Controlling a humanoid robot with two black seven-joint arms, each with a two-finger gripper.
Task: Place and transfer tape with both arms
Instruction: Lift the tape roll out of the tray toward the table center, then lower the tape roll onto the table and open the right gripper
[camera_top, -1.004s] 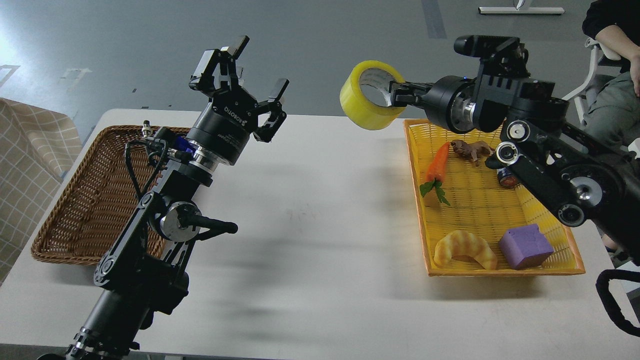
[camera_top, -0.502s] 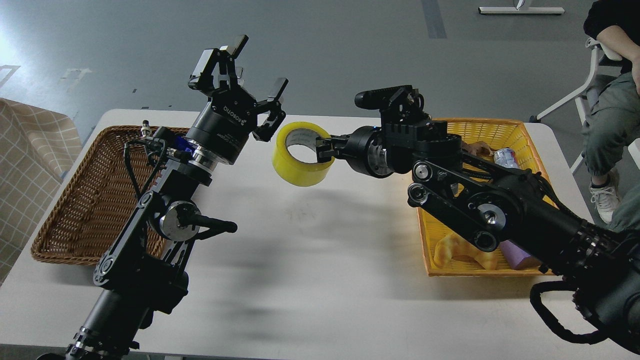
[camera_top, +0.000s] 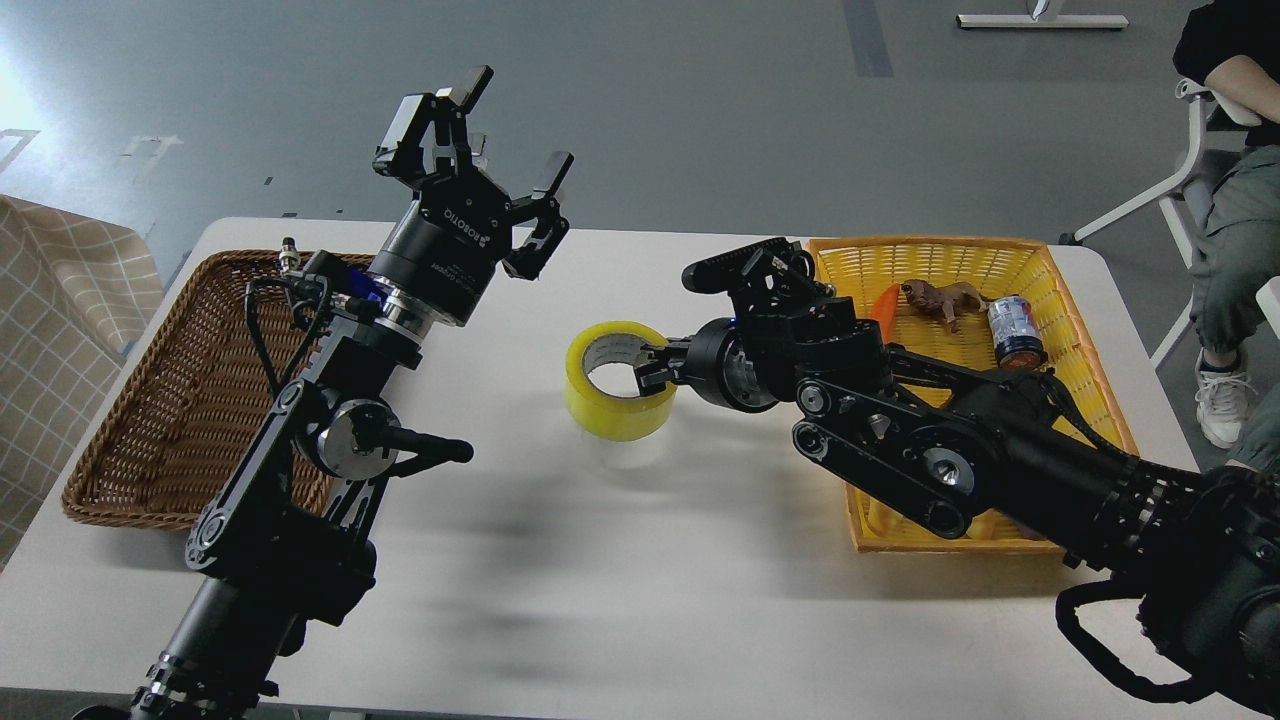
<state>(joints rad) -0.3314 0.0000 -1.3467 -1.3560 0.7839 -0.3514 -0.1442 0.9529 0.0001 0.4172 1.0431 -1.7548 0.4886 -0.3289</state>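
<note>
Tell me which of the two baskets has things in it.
The yellow basket on the right, holding a can and toy animal; the brown wicker basket looks empty.

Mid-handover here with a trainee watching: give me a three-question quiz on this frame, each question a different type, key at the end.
1. True or false: the left gripper is shut on the tape.
2. Multiple choice: where is the tape? A) in the brown wicker basket; B) at the middle of the white table, held by the right gripper; C) in the yellow basket.
3. Fill in: in the yellow basket, a brown toy animal lies between an orange carrot and a small ____.

Key: 1 false, its fingers are spread and empty, raised above the table. 2 B. 3 can.
</note>
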